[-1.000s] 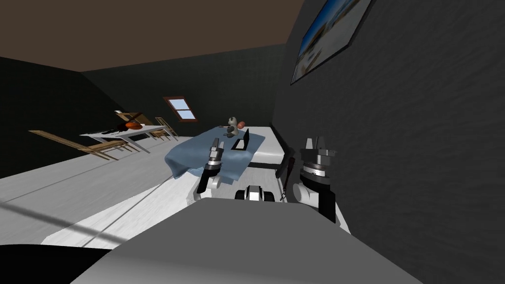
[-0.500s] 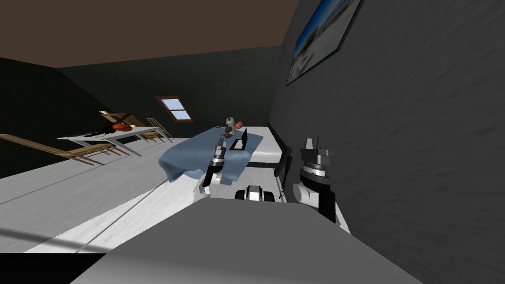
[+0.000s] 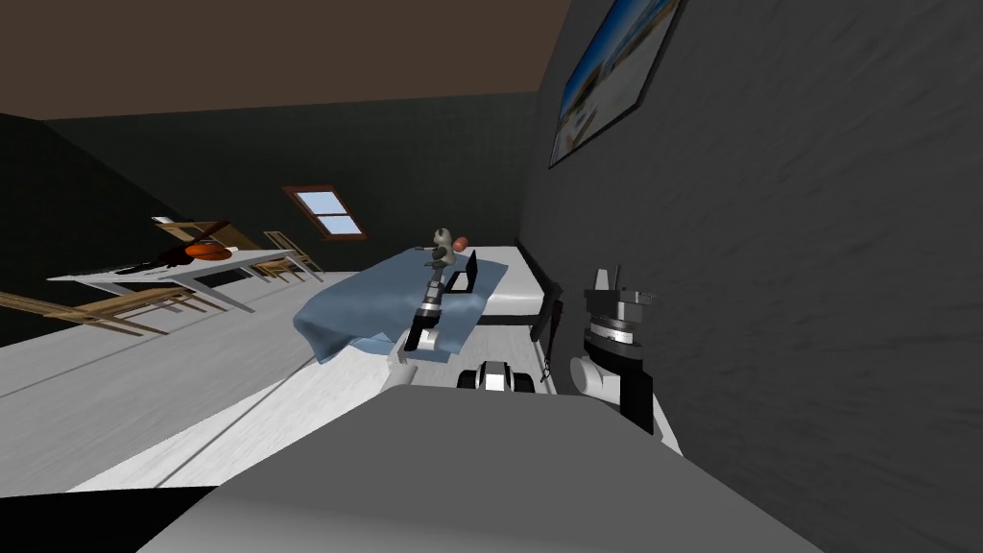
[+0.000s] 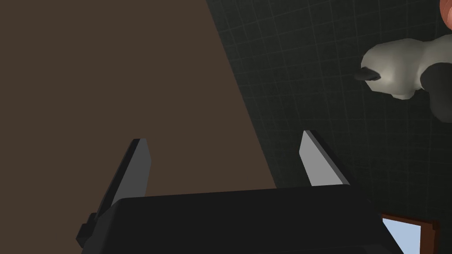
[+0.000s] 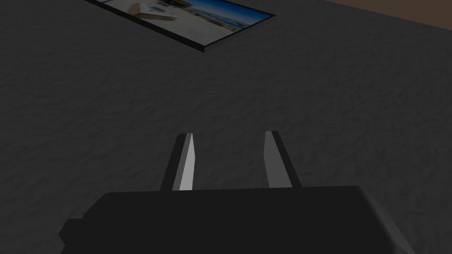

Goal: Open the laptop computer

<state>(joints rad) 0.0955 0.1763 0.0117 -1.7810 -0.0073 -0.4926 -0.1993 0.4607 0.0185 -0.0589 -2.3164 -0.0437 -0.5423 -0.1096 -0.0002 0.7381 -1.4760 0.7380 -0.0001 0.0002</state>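
A dark laptop (image 3: 467,276) sits on the blue blanket (image 3: 374,302) of a bed, and its lid stands up from the base. My left arm reaches out over the blanket, its gripper (image 3: 438,279) just left of the laptop. The left wrist view has the left gripper (image 4: 225,152) open, nothing between its fingers, pointing up past a grey plush toy (image 4: 397,70). That plush toy (image 3: 443,244) sits on the bed beyond the laptop. My right gripper (image 3: 611,280) is held up close to the dark wall, and the right gripper (image 5: 229,154) is open and empty.
A dark wall with a framed picture (image 3: 605,77) runs along the bed's right side. A red-orange thing (image 3: 462,244) lies by the plush toy. A white table (image 3: 163,274) with wooden chairs (image 3: 106,307) stands far left, across open floor.
My left arm has stretched forward over the blanket, closing on the laptop. The head camera has swung, shifting the room leftward. The right arm has stayed put.
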